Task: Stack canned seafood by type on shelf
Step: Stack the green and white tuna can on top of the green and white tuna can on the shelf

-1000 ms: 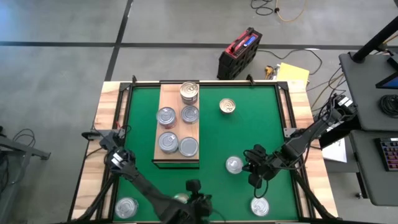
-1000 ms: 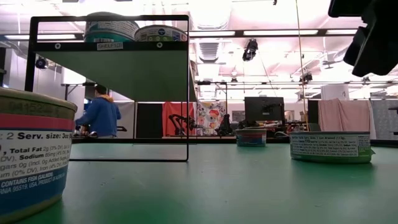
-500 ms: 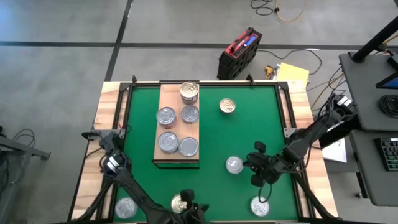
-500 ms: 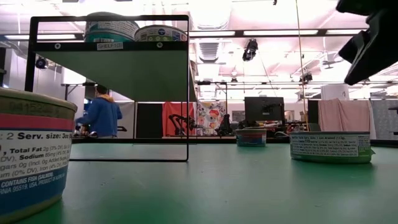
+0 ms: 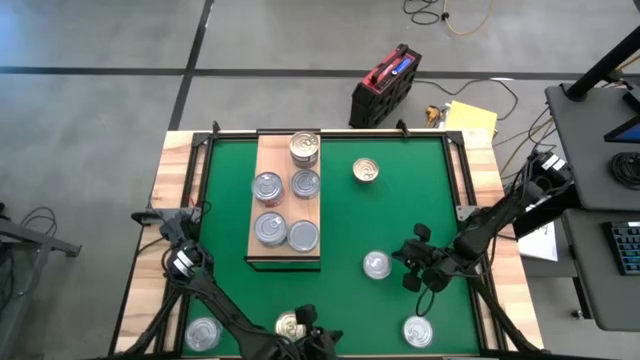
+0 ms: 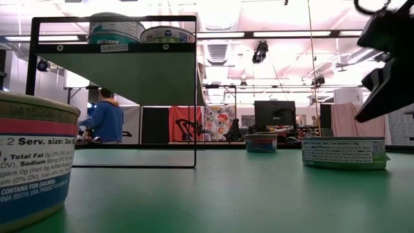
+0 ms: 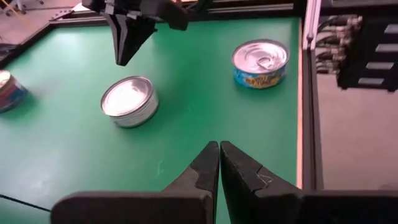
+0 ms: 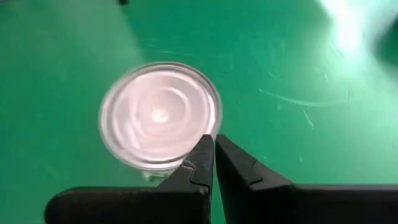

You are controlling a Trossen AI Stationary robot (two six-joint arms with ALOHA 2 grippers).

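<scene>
A plain silver-lidded round flat tin (image 5: 376, 265) sits on the green table mat (image 5: 400, 215) just beside the right gripper (image 5: 414, 268), on the side toward the light wooden board serving as the shelf (image 5: 275, 162); the right wrist view shows the same tin (image 8: 160, 114) directly ahead of fingertips (image 8: 202, 149) pressed together, holding nothing. Five more tins already rest on the shelf, among them a gold-toned one (image 5: 304, 147) at its far end, and a loose gold-lidded tin (image 5: 366, 171) lies well apart on the mat beyond the gripper. A second silver tin with a blue label (image 5: 418, 331) lies near the gripper on its near side, seen also past the left arm's fingers (image 7: 261, 62). The left gripper (image 7: 219, 163), likewise clamped shut on nothing, hangs at the near edge of the table beside another gold-lidded tin (image 5: 290, 326), with one more silver tin (image 5: 203, 333) farther off toward the near left corner. In the low view, a person in a blue top (image 6: 103, 122) stands in the room behind. The likely trouble from here: with its jaws closed, the right gripper cannot take the tin, and a descent in this state would probably push or skate it across the mat; a mistaken match of lid colour or label could also put a tin on the wrong stack.
</scene>
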